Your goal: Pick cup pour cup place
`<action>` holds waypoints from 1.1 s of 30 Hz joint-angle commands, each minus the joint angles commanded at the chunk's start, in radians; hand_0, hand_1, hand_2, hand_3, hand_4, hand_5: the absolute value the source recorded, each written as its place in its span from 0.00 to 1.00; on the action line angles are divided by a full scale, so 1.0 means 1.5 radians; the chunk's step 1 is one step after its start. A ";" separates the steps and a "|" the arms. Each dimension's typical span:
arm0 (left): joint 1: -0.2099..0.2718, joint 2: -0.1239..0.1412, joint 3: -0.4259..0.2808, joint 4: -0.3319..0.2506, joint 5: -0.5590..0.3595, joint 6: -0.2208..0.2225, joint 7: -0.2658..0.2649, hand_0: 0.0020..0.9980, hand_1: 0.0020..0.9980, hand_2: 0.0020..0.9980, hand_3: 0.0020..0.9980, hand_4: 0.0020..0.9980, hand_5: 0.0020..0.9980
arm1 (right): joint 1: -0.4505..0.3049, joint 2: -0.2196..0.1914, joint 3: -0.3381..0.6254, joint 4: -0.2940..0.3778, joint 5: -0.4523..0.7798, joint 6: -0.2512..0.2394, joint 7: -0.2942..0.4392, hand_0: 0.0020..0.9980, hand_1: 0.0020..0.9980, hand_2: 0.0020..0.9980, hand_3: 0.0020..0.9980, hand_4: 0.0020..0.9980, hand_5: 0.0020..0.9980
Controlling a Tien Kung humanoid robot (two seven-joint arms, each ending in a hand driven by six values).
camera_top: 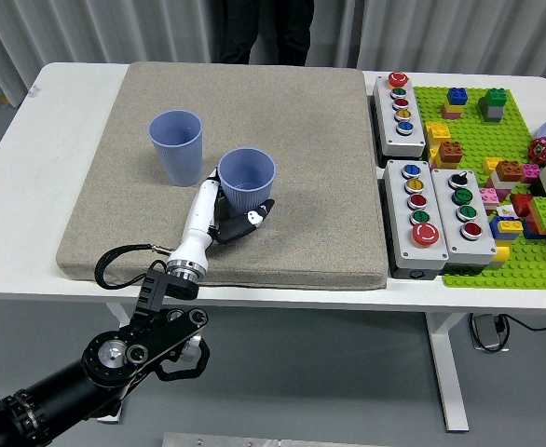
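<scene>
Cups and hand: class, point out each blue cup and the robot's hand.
far cup (176, 158), head view, on its outer wall.
near cup (246, 191), head view, on its front wall.
left hand (219, 212), head view, mid-hand beside the near cup.

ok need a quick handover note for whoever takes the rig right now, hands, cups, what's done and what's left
Left hand: wrapped round the near cup, thumb at its left side, fingers at its base.
Right hand: not in view.
Near cup: upright on the grey mat, not visibly lifted.
Far cup: upright on the mat, just left and behind, close to the near one.
Done: grasp on the near cup.
Left: lift, pour into the far cup, set it back down.
</scene>
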 joint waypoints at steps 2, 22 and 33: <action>0.000 0.000 0.002 0.000 -0.005 0.000 -0.002 0.57 0.55 0.63 0.66 0.82 0.28 | 0.000 0.000 0.000 0.000 -0.001 0.000 0.000 0.67 0.62 0.57 0.58 0.00 0.24; 0.018 0.000 -0.011 -0.031 -0.009 0.000 -0.027 0.51 0.47 0.53 0.52 0.80 0.28 | -0.006 0.001 0.004 0.000 -0.009 0.004 -0.003 0.68 0.62 0.57 0.58 0.00 0.24; 0.059 0.078 -0.135 -0.147 0.097 0.000 0.010 0.50 0.46 0.53 0.51 0.79 0.28 | -0.009 -0.001 0.008 0.000 -0.006 0.005 0.001 0.68 0.62 0.57 0.58 0.00 0.24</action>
